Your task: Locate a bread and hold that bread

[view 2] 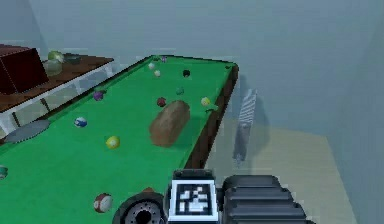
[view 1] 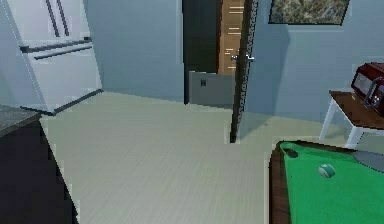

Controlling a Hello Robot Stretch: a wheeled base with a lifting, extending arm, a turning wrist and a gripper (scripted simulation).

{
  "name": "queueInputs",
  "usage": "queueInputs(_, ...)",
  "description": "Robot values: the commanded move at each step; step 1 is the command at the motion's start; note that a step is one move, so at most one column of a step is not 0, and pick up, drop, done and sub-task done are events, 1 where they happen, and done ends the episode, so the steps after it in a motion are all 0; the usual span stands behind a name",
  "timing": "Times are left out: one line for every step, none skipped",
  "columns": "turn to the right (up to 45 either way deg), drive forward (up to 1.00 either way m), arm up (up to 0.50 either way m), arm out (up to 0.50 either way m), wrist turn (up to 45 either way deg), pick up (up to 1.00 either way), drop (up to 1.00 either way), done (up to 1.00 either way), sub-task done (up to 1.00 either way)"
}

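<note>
Bread lying on green pool table among balls.

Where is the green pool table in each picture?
Forward view: the pool table sits in the bottom right corner.
Arm side view: the pool table stretches from the left edge up to the middle, a brown loaf on it.
Shared landmark: the dark red box at the forward view's right edge is the box at the arm side view's upper left.

One loaf — one pool table
</note>
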Motion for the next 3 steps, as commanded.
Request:
queueInputs(0.0, 0.00, 0.00, 0.42, 0.0, 0.00, 0.00, 0.00, 0.00)
queueInputs(0.0, 0.00, 0.00, 0.00, 45.0, 0.00, 0.00, 0.00, 0.00)
queueInputs(0.0, 0.00, 0.00, 0.00, 45.0, 0.00, 0.00, 0.00, 0.00)
